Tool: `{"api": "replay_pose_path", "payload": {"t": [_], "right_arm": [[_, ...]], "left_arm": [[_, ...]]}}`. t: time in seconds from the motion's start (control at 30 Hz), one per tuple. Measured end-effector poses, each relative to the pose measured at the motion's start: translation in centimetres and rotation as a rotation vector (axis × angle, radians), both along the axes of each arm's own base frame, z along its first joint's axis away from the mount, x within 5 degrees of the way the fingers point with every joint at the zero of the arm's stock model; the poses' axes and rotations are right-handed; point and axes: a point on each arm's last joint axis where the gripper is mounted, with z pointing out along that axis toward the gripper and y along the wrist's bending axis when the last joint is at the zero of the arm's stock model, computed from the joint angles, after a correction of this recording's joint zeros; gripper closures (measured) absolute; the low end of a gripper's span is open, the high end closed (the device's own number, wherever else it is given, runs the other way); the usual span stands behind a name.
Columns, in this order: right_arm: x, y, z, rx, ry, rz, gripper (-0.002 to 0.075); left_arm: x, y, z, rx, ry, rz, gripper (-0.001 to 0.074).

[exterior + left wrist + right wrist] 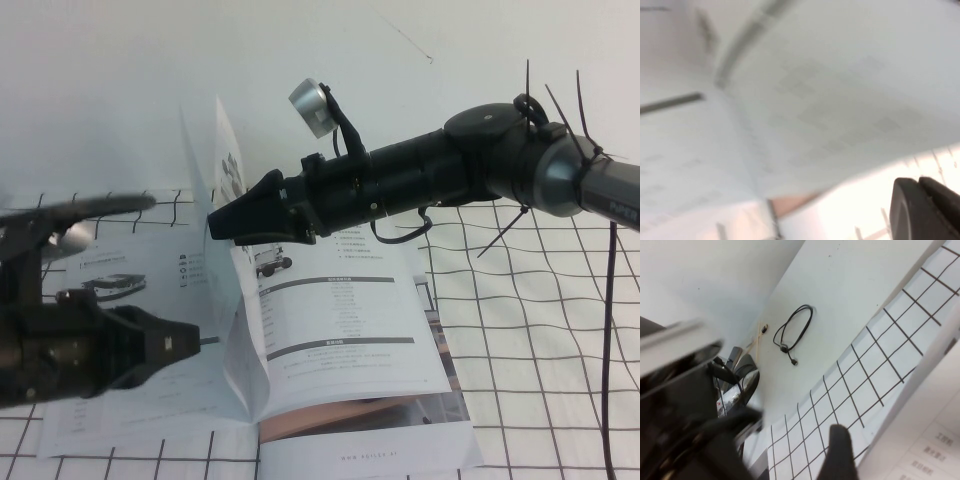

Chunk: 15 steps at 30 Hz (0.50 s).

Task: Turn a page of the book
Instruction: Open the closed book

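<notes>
- On the worktop (560, 330), over a black-grid white cloth, the book (340, 350) lies open, spine roughly centre of the high view.
- The page (215, 200) stands near upright over the spine, top edge curling toward the left side. Mid-turn by my read.
- Right gripper (222, 222) reaches across from the right, tip against the page's right face about mid-height. Jaws look closed to a point, pushing the page rather than pinching it, as far as I can see.
- Left gripper (195, 338) is well above the left-hand leaf, pointing at the base of the raised page. Jaws: closed on nothing, tip is dark and blurred.
- Left wrist view only shows blurred pages close up plus one dark fingertip (925, 210); nothing usable on contact.
- Right wrist view: a loose black cable (792, 332) lies on the bare white surface beyond the cloth, well clear of the book.
- Step in hand: right gripper holds still at the upright page while the left gripper moves.
- Next move, my guess: right gripper stays put while the left gripper moves in to the right, toward the page.
- Risk: the glossy page could slip off the tip and spring back.
</notes>
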Motion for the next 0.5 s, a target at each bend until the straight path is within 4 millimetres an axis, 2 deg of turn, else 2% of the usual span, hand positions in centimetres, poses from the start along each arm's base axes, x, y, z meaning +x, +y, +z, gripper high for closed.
{"api": "replay_pose_path", "payload": {"t": [0.07, 0.2, 0.3, 0.5], "right_arm": [[0.0, 0.0, 0.0, -0.001, -0.001, 0.001, 0.0206], [0.0, 0.0, 0.0, -0.001, -0.001, 0.001, 0.0206], [0.0, 0.0, 0.0, -0.001, 0.0, 0.003, 0.0206], [-0.2, 0.0, 0.1, 0.005, 0.007, 0.023, 0.0206]], "left_arm": [[-1.7, -0.9, 0.4, -0.007, -0.033, -0.026, 0.0738], [-3.5, -2.6, 1.4, -0.038, -0.104, -0.041, 0.0738], [-3.6, -3.9, 1.8, -0.05, -0.157, 0.003, 0.0738], [-3.5, -7.4, 0.6, -0.019, -0.175, 0.013, 0.0738]]}}
